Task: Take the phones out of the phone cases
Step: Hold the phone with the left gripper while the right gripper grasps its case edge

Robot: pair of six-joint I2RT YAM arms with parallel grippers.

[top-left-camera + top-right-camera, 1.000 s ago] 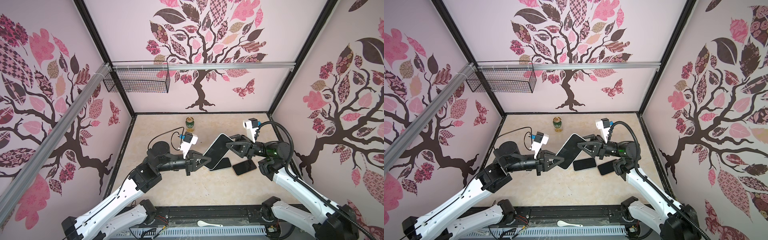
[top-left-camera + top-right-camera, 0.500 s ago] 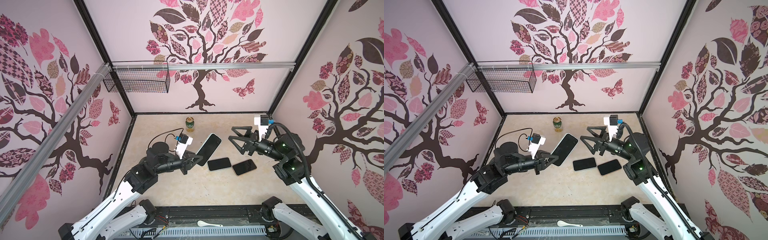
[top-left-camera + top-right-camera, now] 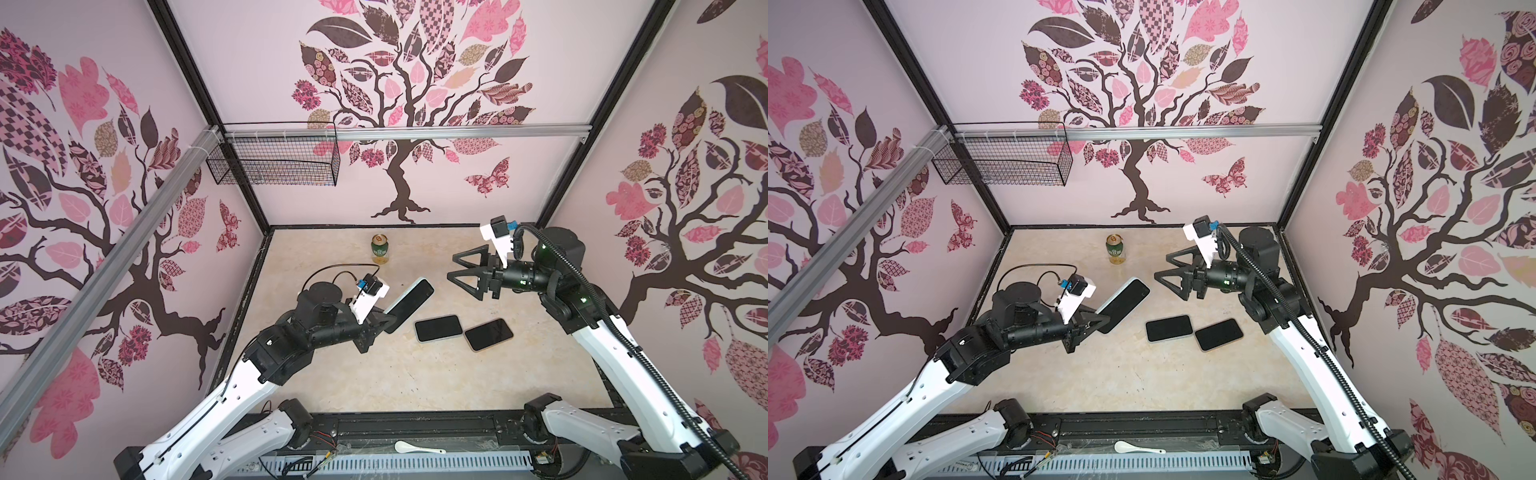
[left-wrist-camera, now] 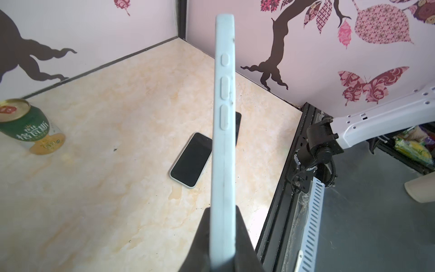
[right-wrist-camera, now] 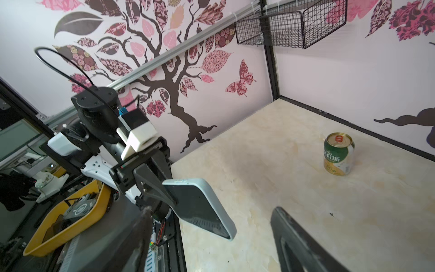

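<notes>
The phone in its pale blue phone case [image 3: 409, 299] [image 3: 1124, 303] hangs tilted above the table, dark face up. My left gripper [image 3: 384, 322] [image 3: 1100, 322] is shut on its near end. In the left wrist view the case's edge [image 4: 223, 117] with its side buttons runs straight out from between the two black fingers [image 4: 202, 235]. My right gripper [image 3: 453, 267] [image 3: 1162, 267] stands open to the right of the phone, apart from it and holding nothing. The right wrist view shows the phone [image 5: 200, 207] ahead of that gripper's spread fingers [image 5: 287, 226].
Two other dark-faced phones [image 3: 438, 328] [image 3: 488, 334] lie flat on the marble table right of the held one. A green and gold can [image 3: 379, 249] stands at the back. A wire basket [image 3: 274, 162] hangs on the back wall. A white spoon [image 3: 415, 448] lies on the front rail.
My right gripper, which was at the phone's far end, has come off it, opened wider and moved toward the back wall. My left gripper has carried the phone leftward.
</notes>
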